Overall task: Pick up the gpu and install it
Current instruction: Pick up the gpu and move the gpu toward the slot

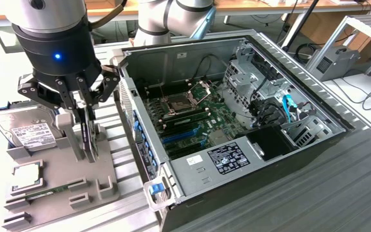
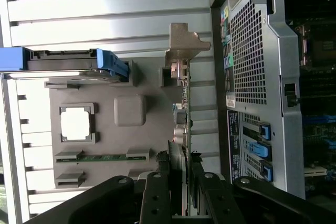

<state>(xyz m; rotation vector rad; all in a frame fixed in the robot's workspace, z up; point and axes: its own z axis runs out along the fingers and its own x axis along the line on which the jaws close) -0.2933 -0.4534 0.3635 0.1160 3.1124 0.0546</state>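
Note:
The gpu (image 1: 91,139) stands on edge in a slot of the grey fixture (image 1: 56,169), at the exterior view's left, beside the open computer case (image 1: 192,191). My gripper (image 1: 85,126) reaches straight down over it, one finger on each face of the card, shut on it. In the wrist view the gpu (image 2: 180,129) runs edge-on away from the gripper (image 2: 180,182), and its silver end bracket (image 2: 185,43) is at the far end. Its lower edge is still level with the fixture. The blue expansion slots (image 1: 184,136) lie on the motherboard inside the case.
On the fixture sit a hard drive in a blue frame (image 1: 25,129), a square processor (image 1: 27,175) and a green memory stick (image 1: 44,193). The case's perforated rear wall (image 2: 247,72) is close beside the gpu. Drive cages and cables (image 1: 269,96) fill the case's far side.

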